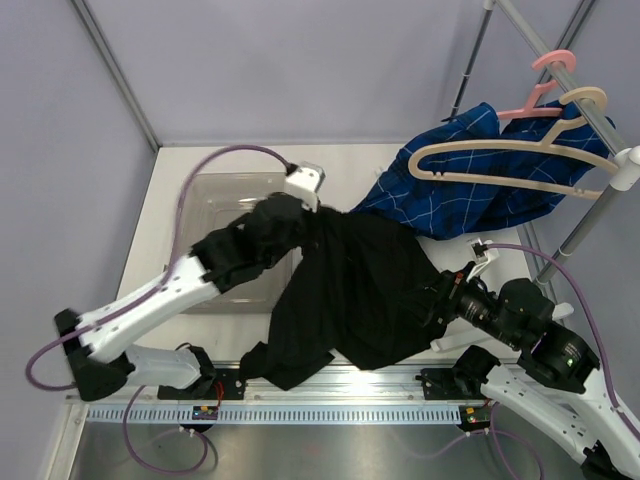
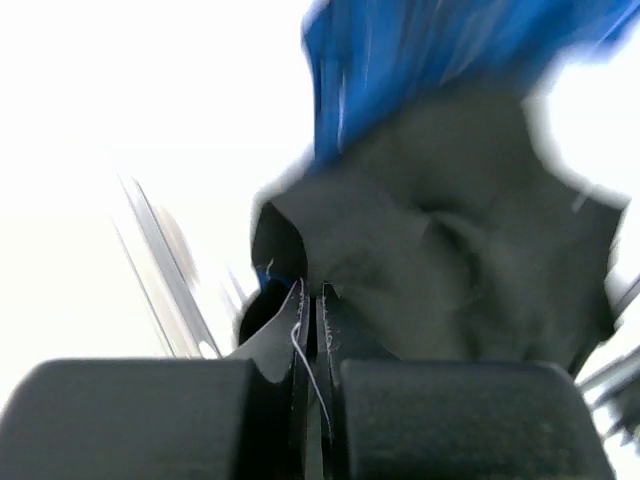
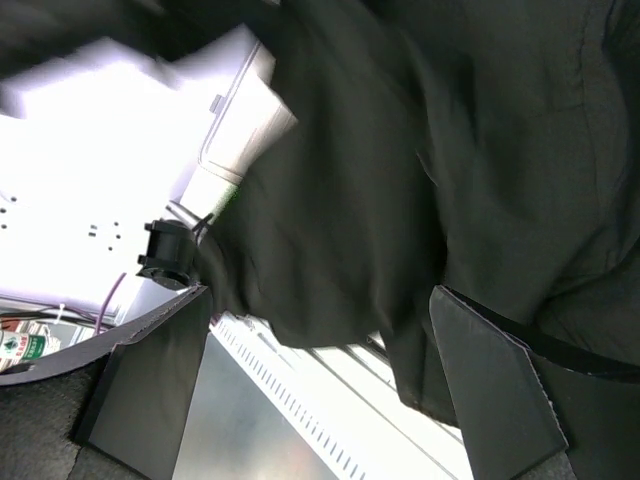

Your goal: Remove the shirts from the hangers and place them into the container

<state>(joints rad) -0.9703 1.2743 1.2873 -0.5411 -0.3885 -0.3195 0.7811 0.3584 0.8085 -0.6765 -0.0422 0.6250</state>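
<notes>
Pinching cloth on the left: left gripper (image 2: 312,300) has its fingers (image 2: 285,345) pressed together on a fold of the black shirt (image 1: 350,290), with the fabric bunched right at the tips and spreading away ahead of them. The left wrist view is blurred, but the nip is clear. Blue check shirt (image 1: 470,185) sits just past the black cloth, ahead and to the right of those fingers. It is draped on the pink hanger, and its lower part is down on the table (image 1: 170,170). Beige hanger is bare on the rack pole (image 1: 590,215), in front of the pink one. Container (image 1: 215,210) is to the left of the left fingertips, partly under that forearm. The black shirt's edge overlaps its right side in the top view; can't tell if any cloth is inside. Right gripper (image 3: 320,330) has its fingers spread wide, and black cloth fills the space between and ahead of them. It hangs down past the tips, and I can't tell if either pad touches it.
</notes>
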